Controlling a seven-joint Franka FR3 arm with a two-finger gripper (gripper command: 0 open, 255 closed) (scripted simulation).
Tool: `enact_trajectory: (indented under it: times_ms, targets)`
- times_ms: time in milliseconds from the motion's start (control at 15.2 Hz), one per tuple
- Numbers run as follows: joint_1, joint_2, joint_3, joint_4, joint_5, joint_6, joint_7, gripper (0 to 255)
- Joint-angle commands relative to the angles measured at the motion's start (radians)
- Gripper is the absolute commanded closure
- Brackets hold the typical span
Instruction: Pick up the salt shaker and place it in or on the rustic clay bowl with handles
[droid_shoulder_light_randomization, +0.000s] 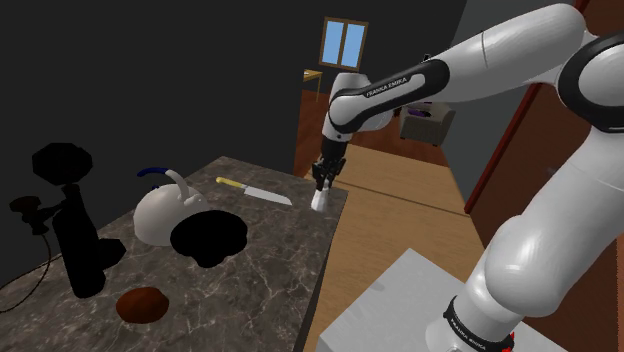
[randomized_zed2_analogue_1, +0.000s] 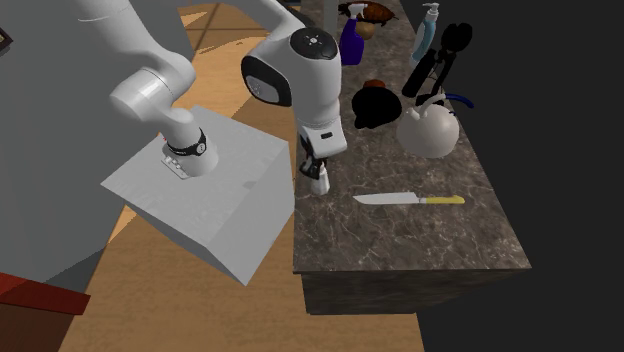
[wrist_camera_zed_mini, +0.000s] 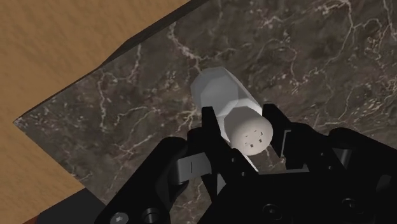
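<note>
the tool (wrist_camera_zed_mini: 240, 118) is clamped on the white salt shaker (wrist_camera_zed_mini: 219, 95) at its holed top, by the worktop (wrist_camera_zed_mini: 127, 114) edge, likely so the body hangs upright for carrying.

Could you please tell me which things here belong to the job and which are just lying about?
Job: white salt shaker, gripper clasping it, black bowl with side lobes (probably the target).
Lying about: knife, white kettle, small brown bowl, tall black appliance.
</note>
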Motion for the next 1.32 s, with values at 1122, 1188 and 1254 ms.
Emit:
enact_trajectory:
  times_ms: [1122, 1188, 1254]
  targets:
    - [-0.002, -0.084, 0.001, 0.174, -0.014, -0.257, 0.025, 255]
    - [-0.002, -0.086, 0.001, 0.185, -0.015, -0.270, 0.026, 255]
    - [-0.002, -0.088, 0.001, 0.197, -0.015, -0.284, 0.027, 255]
